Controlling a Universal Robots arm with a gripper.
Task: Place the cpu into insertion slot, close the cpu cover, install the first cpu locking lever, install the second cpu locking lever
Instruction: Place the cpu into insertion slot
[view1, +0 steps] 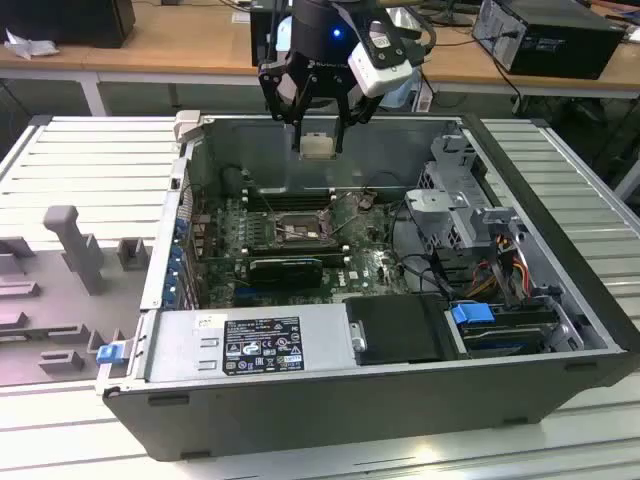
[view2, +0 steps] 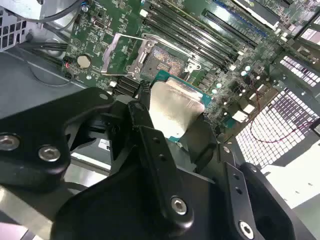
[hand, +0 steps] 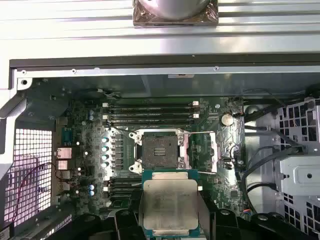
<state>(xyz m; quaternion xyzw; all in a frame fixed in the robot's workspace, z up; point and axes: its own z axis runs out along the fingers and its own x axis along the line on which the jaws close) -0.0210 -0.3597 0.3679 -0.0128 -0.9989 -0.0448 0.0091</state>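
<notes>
The fingers (view1: 297, 118) are closed part-way on the cpu (view1: 318, 146), gripping it by two opposite edges. In the exterior view they hold it in the air above the motherboard of an open computer case (view1: 560, 300). The insertion slot (view1: 297, 232) lies below on the green motherboard (view1: 370, 270), well apart from the chip. The case rests on its side in the middle of a ribbed, silvery bench (view1: 90, 170), and grey fixture blocks (view1: 75, 240) stand near the bench edge at the exterior view's left. Behind it, a wood-topped bench (view1: 180, 45) carries black computers. A printed label (view1: 262, 345) sits on the grey power supply, its writing too small to make out. Blue clips (view1: 472, 312) mark the drive bay.

In the second wrist view the black fingers press on the side edges of the cpu. Beyond it the slot lies bare, with the cpu cover (view2: 111, 54) swung up beside it.

In the first wrist view the cpu hangs flat, just short of the slot and not over it. The socket is empty, and long memory slots (hand: 150, 111) run alongside it. The bench's ribbed slats run past the case's far wall.
</notes>
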